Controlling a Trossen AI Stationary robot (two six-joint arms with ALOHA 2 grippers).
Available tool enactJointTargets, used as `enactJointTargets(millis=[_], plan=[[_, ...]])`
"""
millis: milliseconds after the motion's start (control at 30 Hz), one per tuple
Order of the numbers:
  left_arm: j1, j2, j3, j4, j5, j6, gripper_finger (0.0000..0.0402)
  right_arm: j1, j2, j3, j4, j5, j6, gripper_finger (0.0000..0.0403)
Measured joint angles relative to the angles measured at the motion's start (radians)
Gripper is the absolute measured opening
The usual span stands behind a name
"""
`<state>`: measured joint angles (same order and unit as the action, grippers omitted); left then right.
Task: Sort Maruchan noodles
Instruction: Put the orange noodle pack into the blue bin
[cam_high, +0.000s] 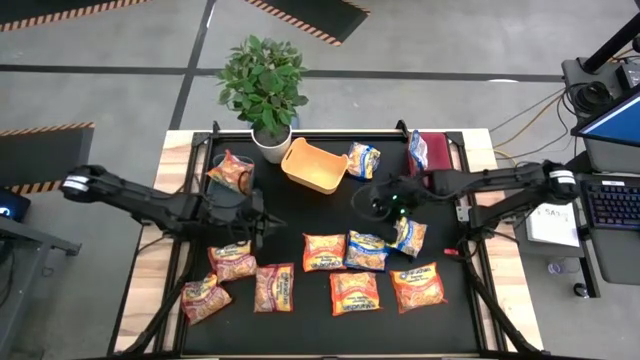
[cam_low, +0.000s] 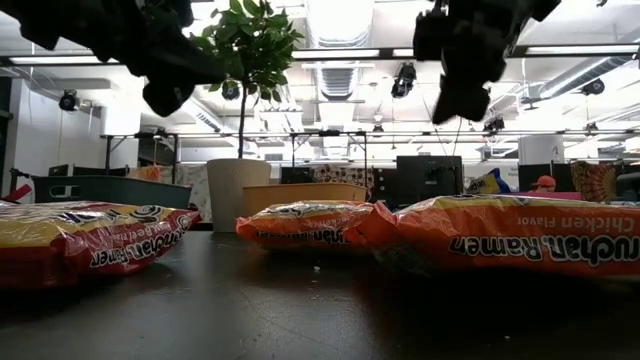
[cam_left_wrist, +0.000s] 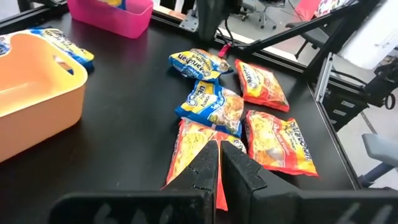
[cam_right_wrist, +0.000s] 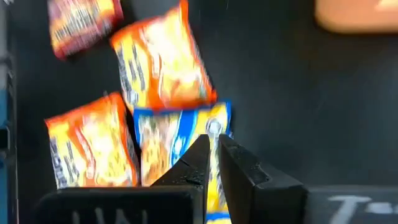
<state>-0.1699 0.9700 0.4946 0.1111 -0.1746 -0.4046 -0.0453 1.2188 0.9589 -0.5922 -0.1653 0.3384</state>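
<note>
Grey floor (cam_high: 120, 90) w/ hazard stripes (cam_high: 45, 130), ceiling strip lights (cam_low: 340, 53).

Four cameras on one bench (cam_high: 320, 190)
One looks straight down, one sits level at bench height, and two wrist cameras look closely over the same noodle packets (cam_high: 365, 250).

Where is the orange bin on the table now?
In the high view, the orange bin lies tilted at the table's far edge, near the middle, between the potted plant and a blue-and-yellow noodle packet.

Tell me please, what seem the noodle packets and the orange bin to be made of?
Noodle packets: thin glossy plastic film, probably; they crinkle and catch highlights, with printed faces. Orange bin: likely moulded plastic, smooth and matte, with rounded corners and one even colour.
</note>
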Motion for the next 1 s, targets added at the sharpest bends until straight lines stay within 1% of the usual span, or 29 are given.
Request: enactJointTargets(millis=[67,300,467,633,800,867,933,1000], plan=[[0.000,0.039,0.000,0.026,0.000,-0.001,0.0000,0.027,0.041,0.012,-0.023,0.000,0.011,0.0018],[-0.022,0.175,0.000,0.104,0.001,-0.035,0.0000,0.126,0.160,0.053,-0.018,0.004,0.018,0.0009],[-0.068,0.275,0.000,0.182,0.001,-0.079,0.0000,0.172,0.223,0.061,0.050,0.009,0.007,0.0009],[-0.125,0.376,0.015,0.254,0.000,-0.118,0.0000,0.184,0.272,0.059,0.202,0.009,-0.009,0.0009],[-0.162,0.482,0.066,0.256,0.001,-0.143,0.0000,0.185,0.304,0.058,0.258,0.011,-0.006,0.0009],[-0.164,0.524,0.084,0.256,0.001,-0.165,0.0000,0.185,0.315,0.058,0.278,0.013,0.025,0.0009],[-0.163,0.565,0.106,0.256,-0.005,-0.210,0.0000,0.185,0.325,0.058,0.292,0.046,0.043,0.0013],[-0.163,0.602,0.124,0.254,-0.031,-0.261,0.0000,0.192,0.340,0.058,0.311,0.100,0.050,0.0019]])
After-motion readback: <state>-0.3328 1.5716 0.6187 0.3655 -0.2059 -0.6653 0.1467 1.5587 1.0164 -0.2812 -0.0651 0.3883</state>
